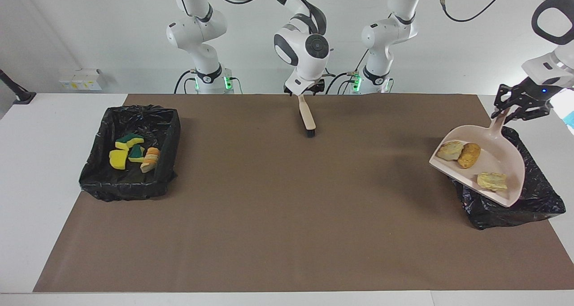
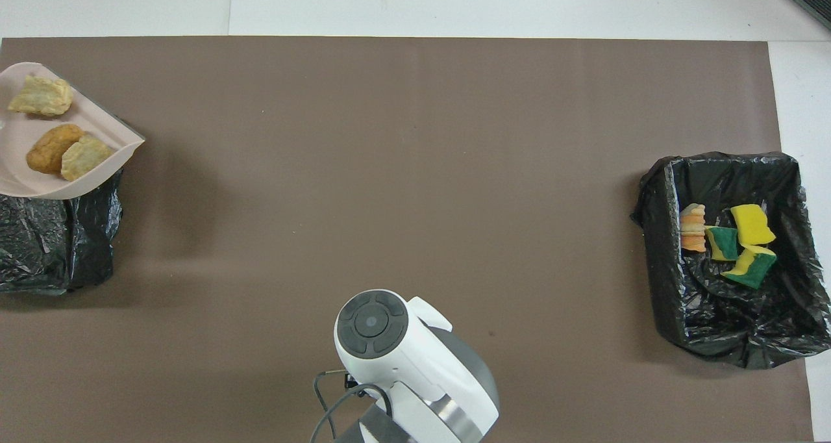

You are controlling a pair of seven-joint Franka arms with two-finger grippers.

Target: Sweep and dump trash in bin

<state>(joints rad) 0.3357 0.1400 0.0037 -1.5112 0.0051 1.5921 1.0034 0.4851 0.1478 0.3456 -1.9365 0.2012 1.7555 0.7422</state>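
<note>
My left gripper [image 1: 511, 111] is shut on the handle of the beige dustpan [image 1: 497, 149], held tilted in the air over the black-lined bin [image 1: 529, 203] at the left arm's end. Three bread-like trash lumps [image 1: 469, 155] lie in the pan; the pan [image 2: 16, 131] and lumps [image 2: 52, 147] also show in the overhead view above that bin [image 2: 45, 241]. My right gripper [image 1: 305, 93] is open, letting go of a beige hand brush [image 1: 307, 117], bristles down at the mat's edge nearest the robots. In the overhead view the right arm's wrist hides that gripper and the brush.
A second black-lined bin [image 1: 170, 131] stands at the right arm's end, holding yellow-green sponge chunks [image 1: 119, 159] and an orange-striped lump [image 1: 151, 158]; it also shows in the overhead view [image 2: 656, 280]. A brown mat [image 1: 287, 207] covers the table between the bins.
</note>
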